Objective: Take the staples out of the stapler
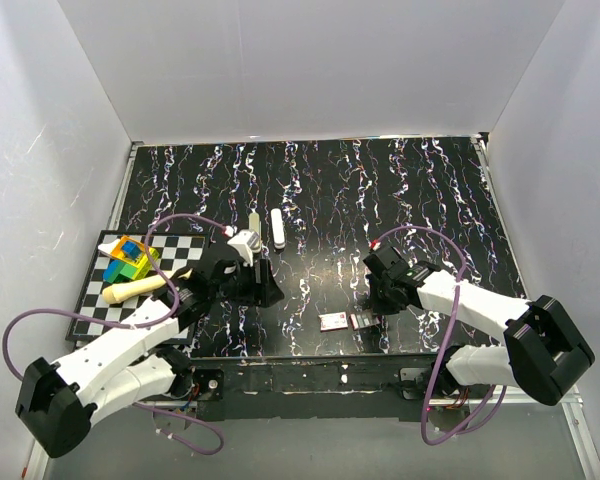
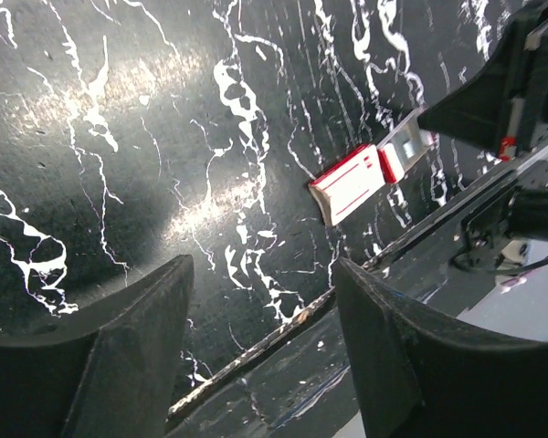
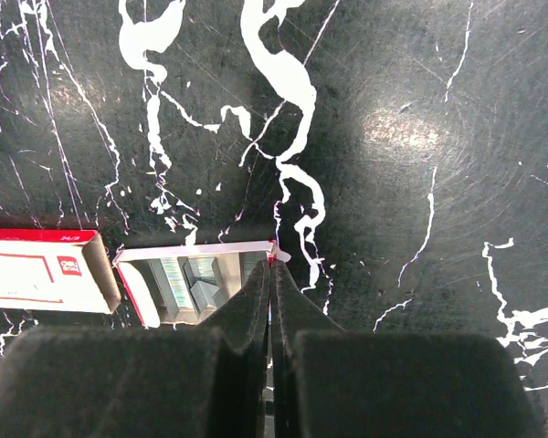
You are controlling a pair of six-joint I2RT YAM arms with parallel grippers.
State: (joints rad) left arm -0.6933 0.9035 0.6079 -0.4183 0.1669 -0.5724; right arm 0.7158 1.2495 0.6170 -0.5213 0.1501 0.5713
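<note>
A long white stapler (image 1: 276, 228) lies on the black marbled mat, with a thin pale strip (image 1: 255, 220) beside it. My left gripper (image 1: 265, 290) hovers just in front of the stapler; in its wrist view the left gripper (image 2: 263, 263) is open, with only mat and the table edge between the fingers. A red-and-white staple box sleeve (image 1: 332, 321) (image 2: 347, 182) lies near the front edge. Beside it is the open staple tray (image 1: 363, 320) (image 3: 196, 283), holding staple strips (image 3: 175, 278). My right gripper (image 3: 272, 265) (image 1: 372, 305) is shut, pinching the tray's right end wall.
A chessboard (image 1: 90, 310) at the left carries coloured blocks (image 1: 128, 260) and a cream handle-like object (image 1: 130, 289). The mat's front edge (image 2: 256, 351) runs just below the left fingers. White walls enclose the left, right and back sides.
</note>
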